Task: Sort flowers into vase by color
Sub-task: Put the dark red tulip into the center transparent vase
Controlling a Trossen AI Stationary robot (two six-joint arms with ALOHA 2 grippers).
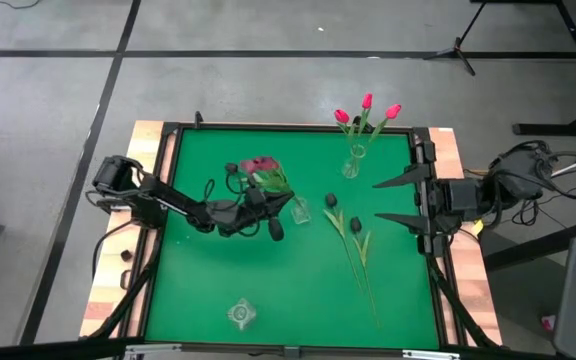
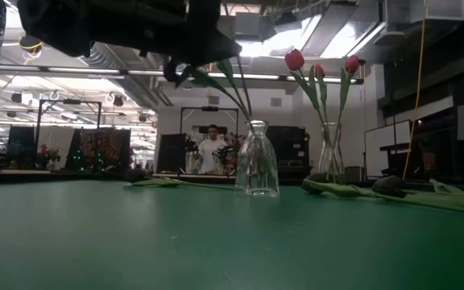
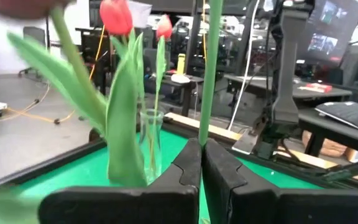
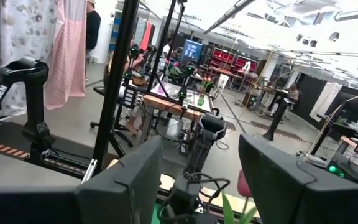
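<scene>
The left gripper [image 1: 264,203] is clamping a mauve tulip's stem [image 3: 211,68] over the middle vase [image 1: 299,210], which is holding mauve flowers [image 1: 260,166]. Two near-black tulips [image 1: 342,217] are lying unsorted; the far vase [image 1: 354,160] is holding three red tulips [image 1: 366,109]. The right gripper [image 1: 400,200] is waiting, fingers apart. A robot arm reads "TROSSEN".

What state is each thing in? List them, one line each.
Left tool: shut on a mauve tulip's stem, above the middle vase.
Right tool: open, empty, at the table's right edge.
Middle vase: upright.
Back vase: upright, three pink-red tulips inside.
Front vase: upright, empty.
Dark tulips: lying on the table.
</scene>
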